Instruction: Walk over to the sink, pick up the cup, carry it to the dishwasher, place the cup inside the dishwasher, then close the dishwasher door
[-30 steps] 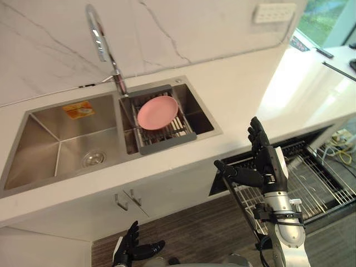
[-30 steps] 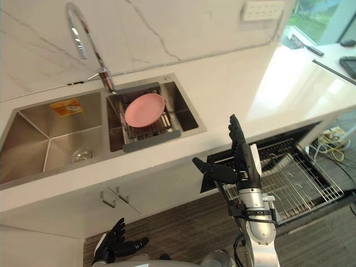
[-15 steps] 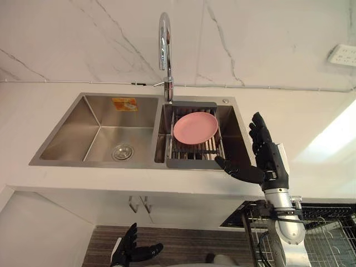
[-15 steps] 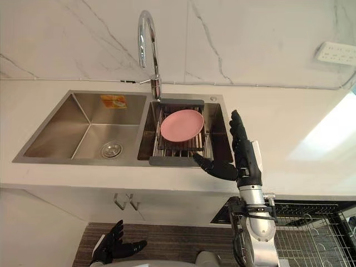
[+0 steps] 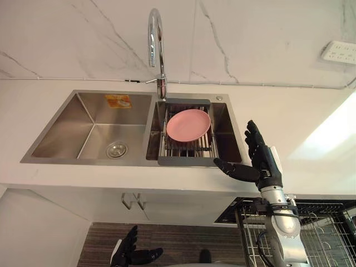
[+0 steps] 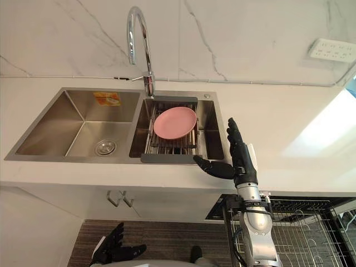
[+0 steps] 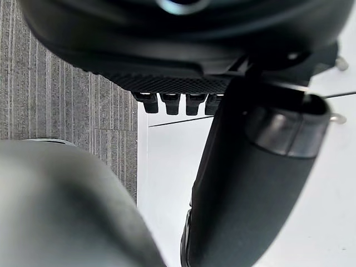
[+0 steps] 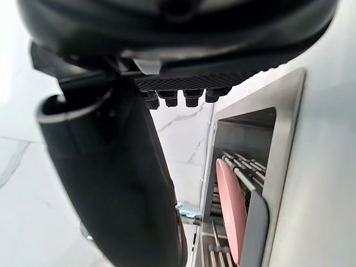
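A pink plate (image 5: pixel 188 124) lies on a wire rack (image 5: pixel 186 146) across the right basin of a steel double sink (image 5: pixel 92 128); I see no cup. My right hand (image 5: pixel 258 161) is raised over the counter's front edge just right of the rack, open, fingers straight and thumb pointing toward the rack. In the right wrist view the plate (image 8: pixel 231 208) shows edge-on past the straight fingers (image 8: pixel 178 97). My left hand (image 5: pixel 130 253) hangs low over the floor, open and holding nothing.
A tall chrome faucet (image 5: pixel 157 47) rises behind the sink. The white counter (image 5: pixel 311 133) runs right; below it the open dishwasher's wire rack (image 5: pixel 311 231) sticks out. A cabinet door with handles (image 5: pixel 130 201) sits under the sink. A wall socket (image 5: pixel 339 51) is at the upper right.
The whole picture has shifted as the camera turned to face the sink square-on. My right hand has moved across at about the same height and stays open beside the rack. The left hand hangs unchanged.
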